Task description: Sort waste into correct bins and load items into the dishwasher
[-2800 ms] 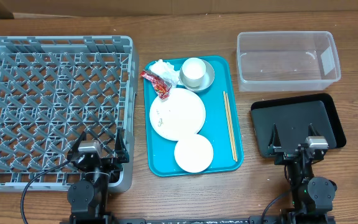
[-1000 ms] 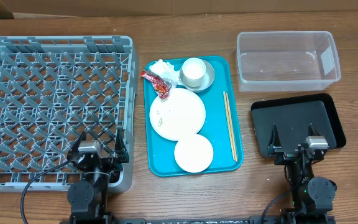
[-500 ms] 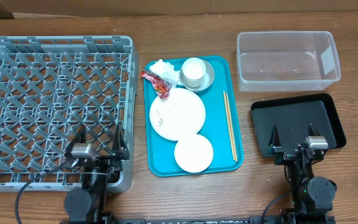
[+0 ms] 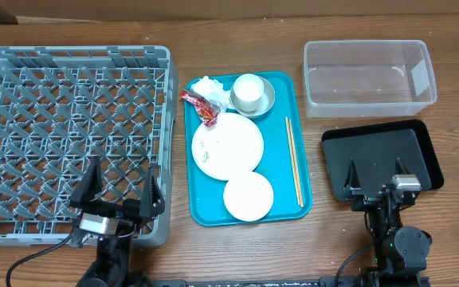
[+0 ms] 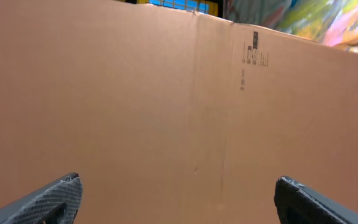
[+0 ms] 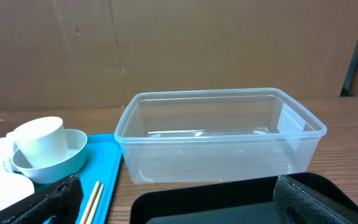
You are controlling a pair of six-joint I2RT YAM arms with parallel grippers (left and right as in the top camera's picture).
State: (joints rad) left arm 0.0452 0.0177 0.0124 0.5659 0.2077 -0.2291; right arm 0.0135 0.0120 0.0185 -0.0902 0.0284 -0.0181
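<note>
Overhead: nothing sorted; dish rack (image 4: 22, 119) at 9 o'clock, clear tub (image 4: 370, 106), black tray (image 4: 381, 147) all bare; teal tray (image 4: 277, 135) fully loaded; left pincer (image 4: 122, 179), right pincer (image 4: 375, 175) gape empty.

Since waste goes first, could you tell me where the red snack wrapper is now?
In the overhead view, the red snack wrapper lies in the far-left corner of the teal tray, between the crumpled napkin and the large white plate.
</note>
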